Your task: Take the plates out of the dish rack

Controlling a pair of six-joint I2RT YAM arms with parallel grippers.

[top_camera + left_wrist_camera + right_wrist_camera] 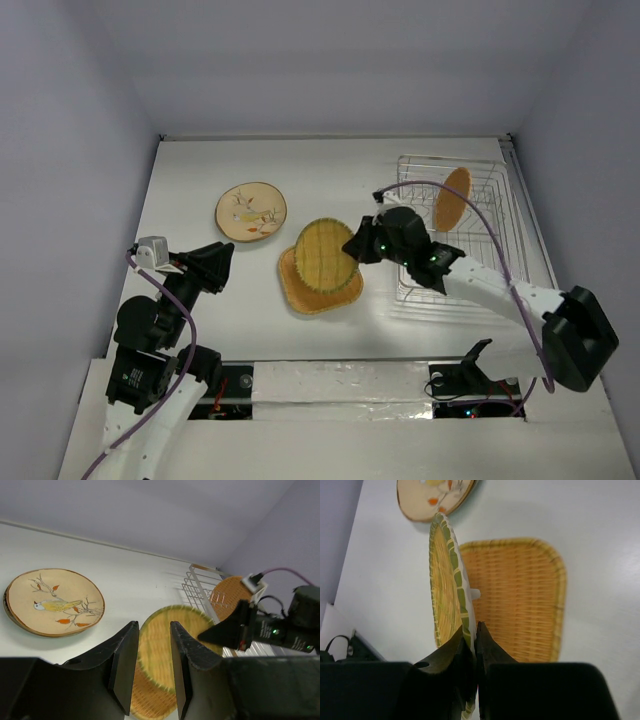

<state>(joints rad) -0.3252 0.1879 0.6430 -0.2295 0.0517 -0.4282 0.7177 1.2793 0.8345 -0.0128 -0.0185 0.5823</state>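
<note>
Yellow-green woven plate (445,580) is clamped by its rim in my R gripper (472,642), tilted right over the tan square woven plate (520,600). Prob needs tipping flat next. L gripper (152,630) is open, empty, well apart. Orange woven plate (452,198) sits in the dish rack (500,235).

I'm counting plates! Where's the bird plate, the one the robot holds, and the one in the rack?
Bird plate (251,211): top view, its middle.
Held woven plate (325,255): top view, its middle.
Orange rack plate (452,199): top view, its face.
</note>
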